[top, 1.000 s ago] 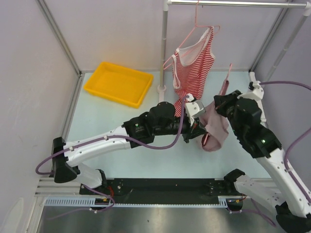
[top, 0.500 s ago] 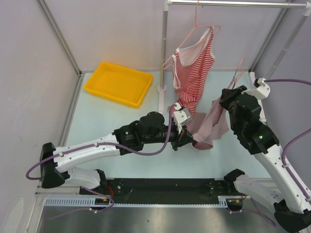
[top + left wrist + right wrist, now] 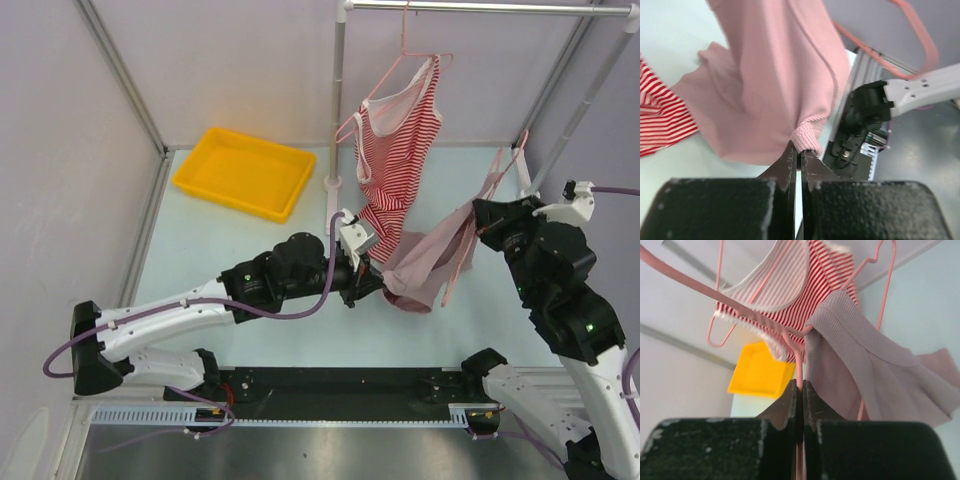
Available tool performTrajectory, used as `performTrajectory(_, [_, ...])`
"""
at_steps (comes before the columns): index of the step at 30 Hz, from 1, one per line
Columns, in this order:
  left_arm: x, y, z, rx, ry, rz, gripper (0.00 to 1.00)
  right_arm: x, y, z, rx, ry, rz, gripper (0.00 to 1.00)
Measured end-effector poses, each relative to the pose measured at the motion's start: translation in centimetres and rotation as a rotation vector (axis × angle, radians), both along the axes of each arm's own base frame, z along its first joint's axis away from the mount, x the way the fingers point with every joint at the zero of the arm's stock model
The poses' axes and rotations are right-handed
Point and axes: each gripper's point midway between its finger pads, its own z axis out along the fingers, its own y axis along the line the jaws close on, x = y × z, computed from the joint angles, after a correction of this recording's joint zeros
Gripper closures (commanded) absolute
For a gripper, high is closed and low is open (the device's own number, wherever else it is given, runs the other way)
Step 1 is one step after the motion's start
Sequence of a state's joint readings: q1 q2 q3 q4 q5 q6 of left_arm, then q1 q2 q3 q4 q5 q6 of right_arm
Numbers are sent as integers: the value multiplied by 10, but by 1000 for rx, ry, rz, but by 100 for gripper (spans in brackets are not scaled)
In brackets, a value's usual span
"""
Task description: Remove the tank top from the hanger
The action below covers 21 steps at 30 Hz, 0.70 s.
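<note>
Down at the near edge I've got the black base rail (image 3: pixel 330 385), then pale blue-green table (image 3: pixel 200 240) running out ahead. Left gripper (image 3: pixel 800 152) is well up over the middle, jaws pressed together on a ribbed edge of the pink tank top (image 3: pixel 425 265). Right gripper (image 3: pixel 801 385) is up at the right, pinching the wire of the pink hanger (image 3: pixel 799 362). The tank top hangs slung between them, one strap draped over that hanger; I can't tell whether its low fold touches the table. Further back, a yellow tray (image 3: pixel 245 172) sits far left, a pole (image 3: pixel 337 100) rises beside it, and a striped top (image 3: pixel 400 140) hangs from the bar (image 3: pixel 480 8) against plain grey walls (image 3: pixel 230 60).
</note>
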<state>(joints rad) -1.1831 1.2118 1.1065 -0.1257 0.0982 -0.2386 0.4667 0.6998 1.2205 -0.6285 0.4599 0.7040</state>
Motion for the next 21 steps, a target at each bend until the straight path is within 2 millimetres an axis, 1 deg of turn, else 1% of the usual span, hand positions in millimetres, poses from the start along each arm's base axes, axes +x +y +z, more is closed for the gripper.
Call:
performTrajectory(2, [10, 5, -4, 10, 20, 38, 100, -10, 10, -2, 17, 9, 73, 100])
performTrajectory(6, [39, 18, -12, 31, 61, 132, 100, -31, 34, -12, 50, 60, 241, 100])
performTrajectory(9, [56, 28, -17, 46, 74, 182, 100, -50, 56, -22, 80, 98, 393, 100])
performTrajectory(12, [67, 34, -20, 62, 85, 210, 100, -68, 77, -35, 98, 148, 538, 100])
performTrajectory(13, [70, 35, -19, 65, 88, 216, 100, -72, 83, -39, 104, 165, 577, 100])
performTrajectory(16, [78, 37, -12, 59, 96, 236, 100, -85, 101, -61, 122, 239, 700, 100])
performTrajectory(19, [88, 41, -6, 51, 105, 260, 100, -99, 109, -80, 138, 311, 777, 100])
performTrajectory(21, [94, 46, -6, 54, 113, 282, 100, -108, 110, -87, 143, 345, 802, 100])
